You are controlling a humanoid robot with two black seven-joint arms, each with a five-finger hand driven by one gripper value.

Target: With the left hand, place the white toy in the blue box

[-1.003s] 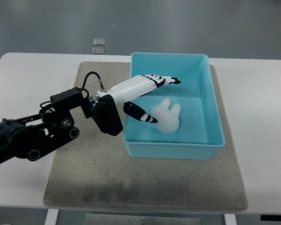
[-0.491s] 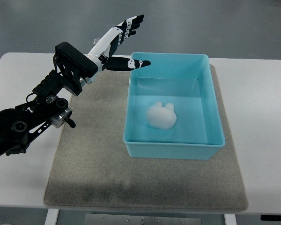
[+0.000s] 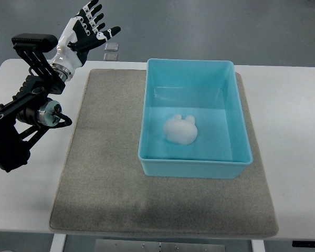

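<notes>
Starting nearest the robot: the grey mat (image 3: 105, 173) spread flat across the middle of the white table, right up to its front edge. Sitting on the mat's right half, the blue box (image 3: 236, 157), square to the mat and upright. Lying on the box floor, left of centre and toward the front wall, the white toy (image 3: 180, 129), ears pointing to the far wall, apart from every wall. Judged from that alone, placement done, with only the withdrawal to complete.

Coming in from the left edge, dark arm links over the table's left margin, rising to the left hand (image 3: 84, 29) at the far left corner, well apart from the box and high over the table's back edge. Fingers spread wide, palm empty, gripping nothing. No right arm anywhere in view. Beyond the table, two small square pads (image 3: 111, 51) on the grey floor.

Little left to spoil. Main risk: a low sweep of the arm on the way home, catching the mat's left border and dragging mat and box together. Second risk: tipping of the box if clipped on its near-left corner, spilling the toy back out. Neither likely while the hand remains high and wide.
</notes>
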